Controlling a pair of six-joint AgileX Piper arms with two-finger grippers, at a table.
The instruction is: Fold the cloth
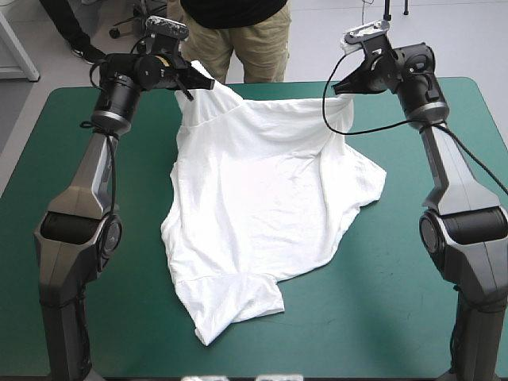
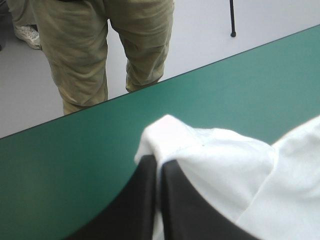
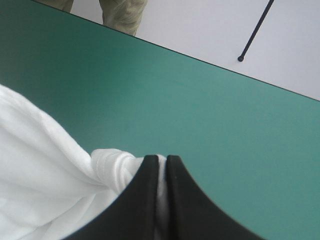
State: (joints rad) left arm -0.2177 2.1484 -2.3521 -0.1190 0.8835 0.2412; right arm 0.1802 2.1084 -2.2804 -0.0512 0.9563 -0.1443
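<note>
Left grip: my left gripper (image 1: 193, 80) is pinched all but closed on the T-shirt (image 1: 262, 206), a fold of white cloth bulging over the tips of the black fingers.
Right grip: my right gripper (image 1: 343, 87) is clamped the same way on another bunch of the far hem or shoulder line; I cannot tell which.
Where the cloth is: mostly flat on the teal-green table (image 1: 381, 317), middle to left of middle. Its far edge is lifted off the cover between my two grippers, close to the table's far edge.
Done: the shirt is opened out in one layer and gripped at two far points, well apart.
Left to do: I see no fold laid yet. By my judgement every fold remains, and wrinkles run through the body.
Long axis: from the far edge down toward the near left corner, slanted rather than square to the table.
Which way it points: one sleeve juts toward the right edge, and a narrow banded end lies nearest the near edge. I cannot tell which end is the neck.
</note>
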